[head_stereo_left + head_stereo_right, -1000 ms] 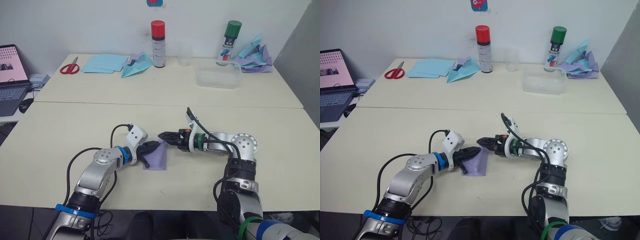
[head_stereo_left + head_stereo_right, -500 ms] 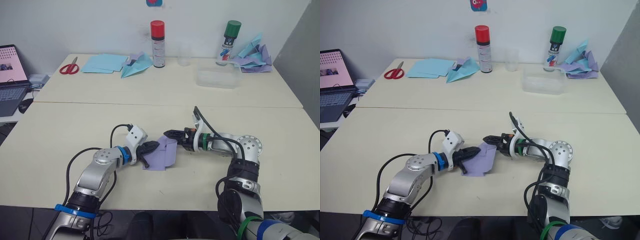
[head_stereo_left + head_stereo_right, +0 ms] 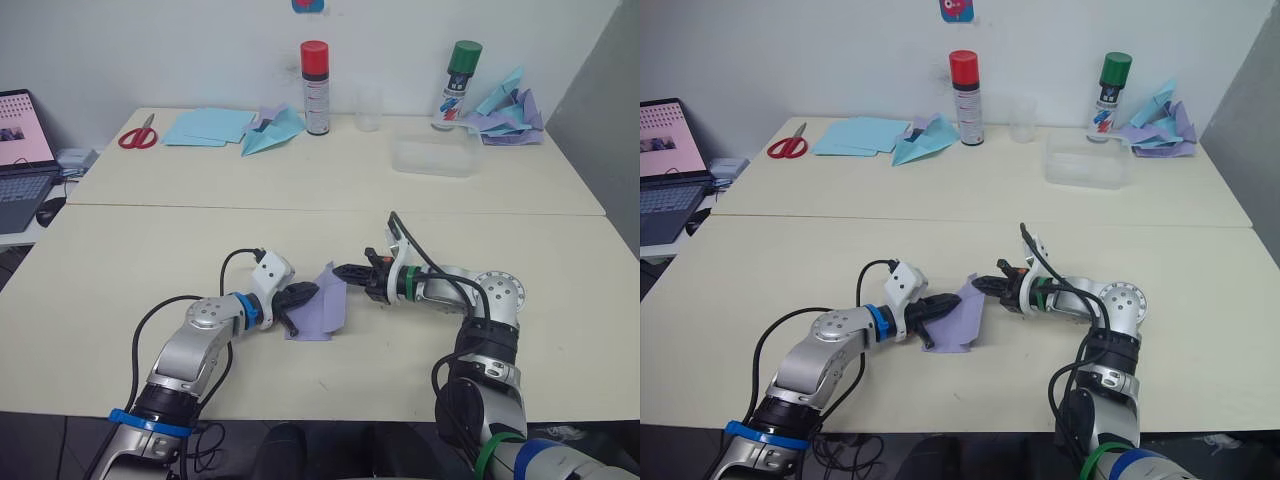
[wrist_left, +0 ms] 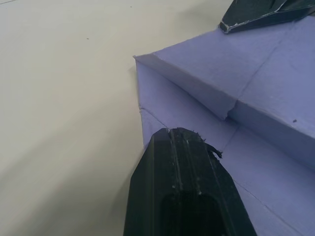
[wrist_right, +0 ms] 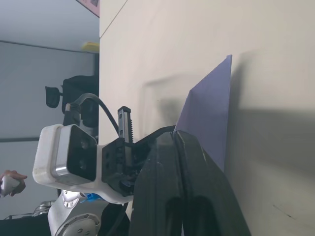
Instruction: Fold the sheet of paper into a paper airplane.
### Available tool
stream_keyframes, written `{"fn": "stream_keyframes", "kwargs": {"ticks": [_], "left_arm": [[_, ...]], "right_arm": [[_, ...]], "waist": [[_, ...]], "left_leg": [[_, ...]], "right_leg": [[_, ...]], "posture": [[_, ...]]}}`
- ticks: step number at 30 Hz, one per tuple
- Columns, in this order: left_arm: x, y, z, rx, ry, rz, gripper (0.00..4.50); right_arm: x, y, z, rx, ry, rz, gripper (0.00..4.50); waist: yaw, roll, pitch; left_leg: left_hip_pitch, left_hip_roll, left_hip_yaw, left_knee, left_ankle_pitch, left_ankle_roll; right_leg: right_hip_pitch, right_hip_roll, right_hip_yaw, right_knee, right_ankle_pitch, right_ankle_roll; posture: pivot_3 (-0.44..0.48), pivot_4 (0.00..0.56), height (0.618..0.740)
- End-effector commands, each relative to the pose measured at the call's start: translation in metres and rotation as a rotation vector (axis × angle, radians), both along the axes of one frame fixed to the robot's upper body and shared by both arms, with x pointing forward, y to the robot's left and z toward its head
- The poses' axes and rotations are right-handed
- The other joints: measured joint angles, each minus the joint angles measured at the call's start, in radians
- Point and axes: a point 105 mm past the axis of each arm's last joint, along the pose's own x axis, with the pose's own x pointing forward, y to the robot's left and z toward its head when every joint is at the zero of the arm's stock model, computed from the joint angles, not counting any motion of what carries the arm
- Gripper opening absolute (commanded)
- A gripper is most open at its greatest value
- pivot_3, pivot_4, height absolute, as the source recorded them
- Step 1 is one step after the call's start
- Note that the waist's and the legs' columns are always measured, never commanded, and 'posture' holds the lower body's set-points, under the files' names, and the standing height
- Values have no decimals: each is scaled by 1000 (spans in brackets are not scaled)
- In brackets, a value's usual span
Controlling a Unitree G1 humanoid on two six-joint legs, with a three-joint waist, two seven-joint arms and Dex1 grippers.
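The sheet of paper point(image 3: 318, 308) is pressed down by the left gripper point(image 3: 300, 296); one flap is lifted. Its far edge is pinched by the right gripper point(image 3: 347, 271).

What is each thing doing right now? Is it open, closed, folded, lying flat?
sheet of paper: partly folded, right flap lifted off the table.
left gripper: jaws shut, pressing the paper's left edge.
right gripper: jaws shut on the lifted flap.
red-capped spray can: upright, capped.
green-capped spray can: upright, capped.
scissors: lying flat.
teal-blue paper plane: folded, finished.
laptop: open, screen on.
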Motion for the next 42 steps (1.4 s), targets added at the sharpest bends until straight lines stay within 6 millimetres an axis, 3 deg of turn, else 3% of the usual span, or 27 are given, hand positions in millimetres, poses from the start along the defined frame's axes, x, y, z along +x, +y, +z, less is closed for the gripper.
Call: {"fn": "stream_keyframes", "kwargs": {"ticks": [1, 11, 14, 16, 24, 36, 42], "left_arm": [[-4, 11, -20, 57, 69, 34, 0], [-4, 11, -20, 57, 67, 36, 0], [-5, 11, -20, 59, 68, 38, 0], [-5, 12, -20, 61, 68, 40, 0], [-6, 12, -21, 63, 68, 42, 0], [-6, 11, -20, 64, 64, 34, 0], [-7, 13, -21, 65, 66, 39, 0]], "right_arm": [[-7, 30, 19, 100, -28, 70, 37], [-7, 36, 11, 72, -12, 71, 37], [-7, 38, 12, 85, -10, 76, 585], [-6, 38, 13, 101, -3, 66, 1283], [-4, 42, 28, 216, 5, 57, 1283], [-8, 52, 14, 194, 67, 42, 1283], [2, 35, 27, 188, 2, 16, 1283]], "waist": [[0, 0, 0], [0, 0, 0], [-1, 0, 0], [-1, 0, 0], [-5, 0, 0], [-6, 0, 0], [-8, 0, 0]], "left_leg": [[0, 0, 0, 0, 0, 0], [0, 0, 0, 0, 0, 0], [0, 0, 0, 0, 0, 0], [0, 0, 0, 0, 0, 0], [0, 0, 0, 0, 0, 0], [0, 0, 0, 0, 0, 0], [0, 0, 0, 0, 0, 0]], "right_leg": [[0, 0, 0, 0, 0, 0], [0, 0, 0, 0, 0, 0], [0, 0, 0, 0, 0, 0], [0, 0, 0, 0, 0, 0], [0, 0, 0, 0, 0, 0], [0, 0, 0, 0, 0, 0], [0, 0, 0, -1, 0, 0]], "posture": [[0, 150, 740], [0, 150, 740], [0, 150, 740], [0, 150, 740], [0, 150, 740], [0, 150, 740], [0, 150, 740]]}}
